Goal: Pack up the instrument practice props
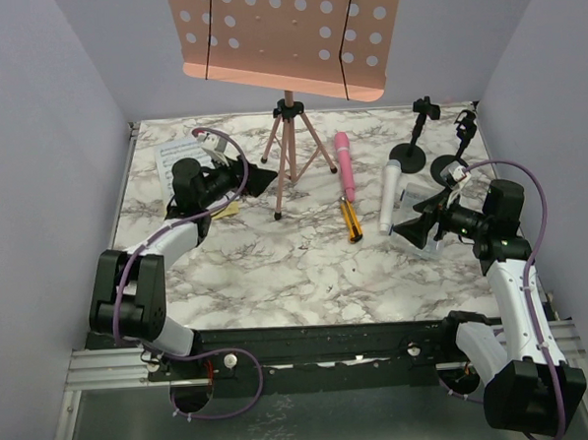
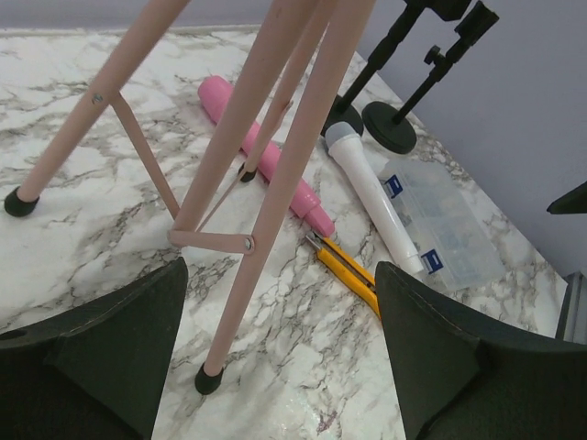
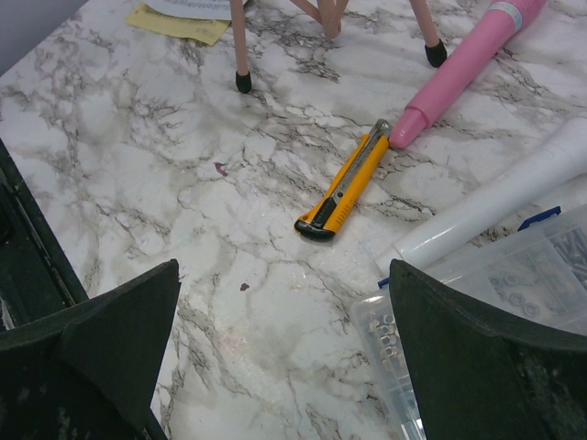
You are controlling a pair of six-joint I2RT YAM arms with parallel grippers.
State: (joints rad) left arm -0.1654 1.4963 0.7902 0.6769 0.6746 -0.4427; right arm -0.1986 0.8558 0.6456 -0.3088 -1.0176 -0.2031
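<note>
The pink perforated music rack (image 1: 280, 38) stands on its pink tripod (image 1: 291, 156) at the back of the table. My left gripper (image 1: 260, 178) is open right beside the tripod, and one leg (image 2: 275, 211) runs down between its fingers without touching them. White sheet-music pages (image 1: 177, 159) and a yellow page (image 3: 179, 23) lie behind that gripper. The pink microphone (image 1: 345, 165) and the grey-white microphone (image 1: 389, 197) lie side by side. Two black mic mounts (image 1: 409, 155) (image 1: 458, 157) stand at the back right. My right gripper (image 1: 413, 226) is open and empty, high over the marble.
A yellow-and-black cutter (image 1: 351, 220) lies below the pink microphone's tip. A clear plastic box (image 3: 477, 312) of small parts sits under my right gripper's right finger, against the grey-white microphone (image 3: 495, 215). Purple walls close in the table on three sides.
</note>
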